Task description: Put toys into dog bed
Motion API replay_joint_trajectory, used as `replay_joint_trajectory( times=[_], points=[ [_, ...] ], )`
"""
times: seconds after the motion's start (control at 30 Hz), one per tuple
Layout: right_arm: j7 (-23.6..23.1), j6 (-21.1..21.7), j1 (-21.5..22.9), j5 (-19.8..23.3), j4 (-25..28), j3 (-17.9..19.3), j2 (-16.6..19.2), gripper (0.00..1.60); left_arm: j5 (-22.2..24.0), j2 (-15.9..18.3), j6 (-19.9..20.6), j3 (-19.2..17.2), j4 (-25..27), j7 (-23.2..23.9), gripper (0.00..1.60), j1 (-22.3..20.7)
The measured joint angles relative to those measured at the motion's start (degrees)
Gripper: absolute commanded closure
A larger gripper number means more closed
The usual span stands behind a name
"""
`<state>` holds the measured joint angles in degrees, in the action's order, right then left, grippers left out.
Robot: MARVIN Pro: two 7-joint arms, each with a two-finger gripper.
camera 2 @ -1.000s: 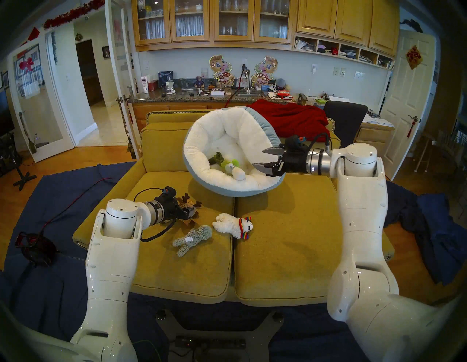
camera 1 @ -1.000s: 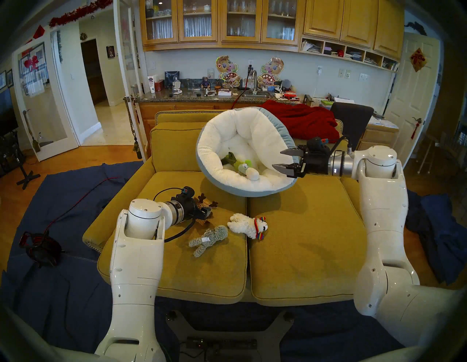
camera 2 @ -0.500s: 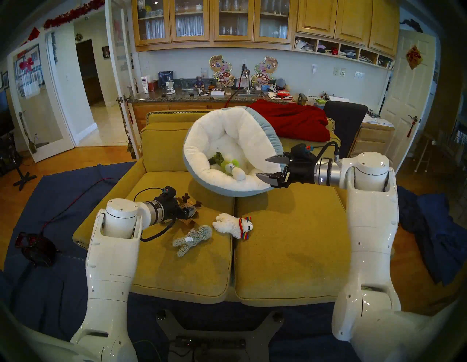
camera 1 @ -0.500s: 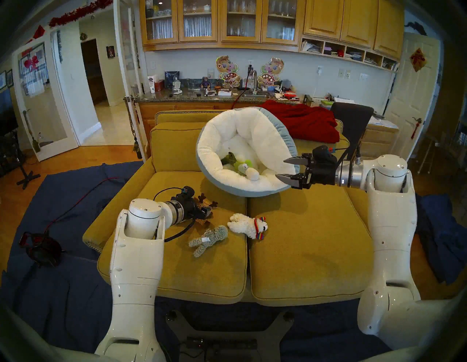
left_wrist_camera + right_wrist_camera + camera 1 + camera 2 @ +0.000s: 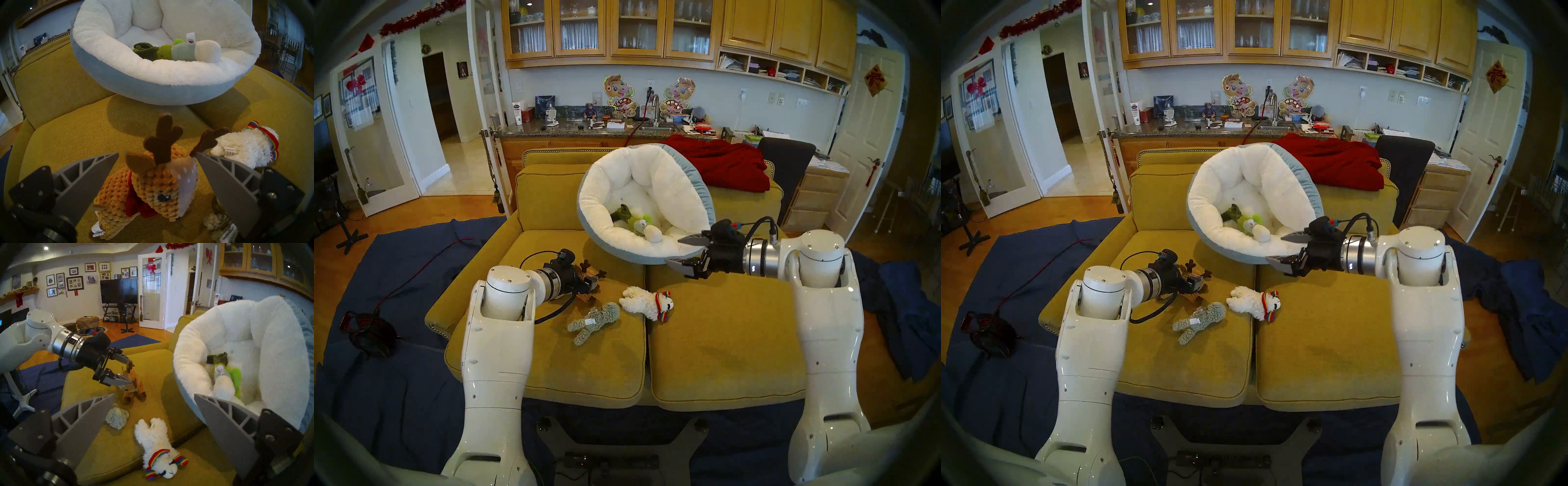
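Note:
The dog bed (image 5: 602,217), white plush inside and light blue outside, leans tilted against the sofa back. In it lie the green-and-white leek (image 5: 183,51) and the lime-green cactus (image 5: 235,377). On the left seat cushion my left gripper (image 5: 157,153) is open, its fingers on either side of the brown reindeer's (image 5: 153,185) head. The grey fuzzy animal (image 5: 592,320) and the white llama (image 5: 644,302) lie nearer me on the seat. My right gripper (image 5: 673,250) hangs open and empty at the bed's near right rim, above the llama (image 5: 158,443).
Both seat cushions of the mustard sofa (image 5: 721,339) carry the toys and the bed. A red blanket (image 5: 721,163) is draped over the sofa back on the right, with a black chair (image 5: 785,159) behind it. Blue sheets (image 5: 398,373) cover the floor around the sofa.
My right arm has come down and forward, from beside the bed's right rim to its lower front rim, jaws still open. The left arm and the toys have not moved.

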<state>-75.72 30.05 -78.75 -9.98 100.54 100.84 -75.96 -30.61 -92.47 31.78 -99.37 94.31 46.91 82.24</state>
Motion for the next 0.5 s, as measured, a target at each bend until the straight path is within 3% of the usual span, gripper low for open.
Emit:
replay_joint_trajectory(
  times=[0.23, 0.5],
  points=[
    [4.52, 4.08, -3.59, -2.27, 4.38, -0.23, -1.07, 0.0, 0.02, 0.0, 0.0, 0.0, 0.28, 0.0, 0.0, -0.05],
    [12.5, 11.88, -7.13, -8.54, 10.18, -0.75, -3.6, 0.0, 0.04, 0.01, 0.02, 0.01, 0.69, 0.08, 0.0, -0.07]
  ],
)
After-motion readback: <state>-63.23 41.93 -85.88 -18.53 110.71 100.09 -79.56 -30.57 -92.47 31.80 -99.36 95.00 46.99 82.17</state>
